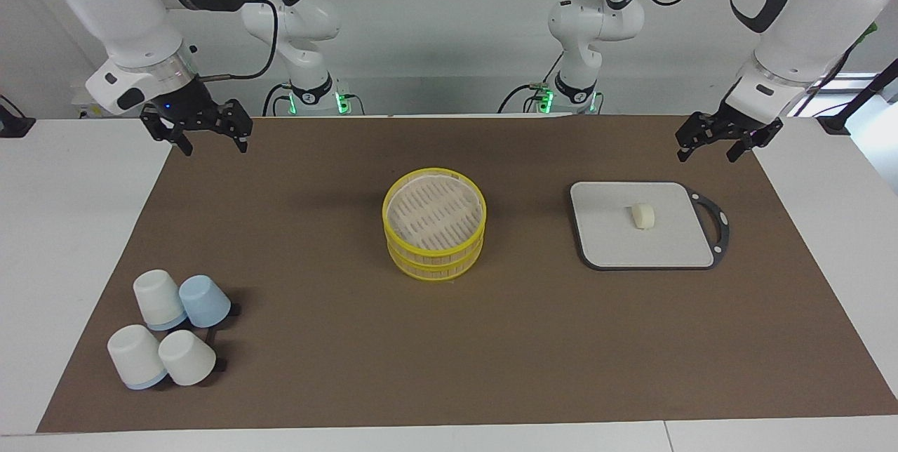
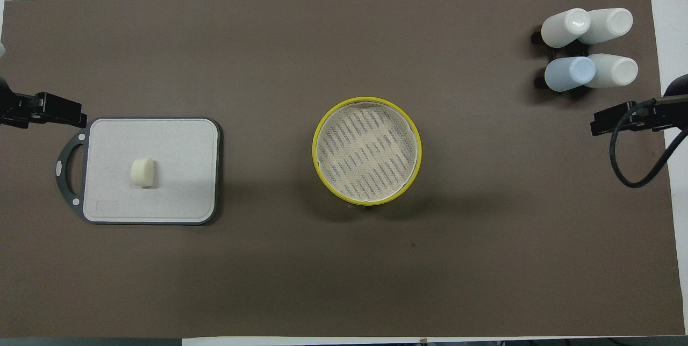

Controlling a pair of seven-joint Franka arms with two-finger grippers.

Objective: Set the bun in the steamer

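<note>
The bun [image 1: 642, 215] is a small cream-white lump lying on a white cutting board [image 1: 610, 241] toward the left arm's end of the table; it also shows in the overhead view [image 2: 143, 172]. The yellow steamer [image 1: 435, 255] stands mid-table as two stacked tiers; the top tier's floor is pale with dark slots, and its rim shows in the overhead view [image 2: 317, 131]. My left gripper [image 1: 707, 156] is open and empty, raised over the mat's edge near the board. My right gripper [image 1: 215, 149] is open and empty, raised over the mat's other end. Both arms wait.
Several upturned cups [image 1: 172, 336], white and one pale blue, stand on a dark rack at the right arm's end, farther from the robots than the steamer. The cutting board has a dark handle loop [image 1: 715, 224]. A brown mat [image 1: 316, 340] covers the table.
</note>
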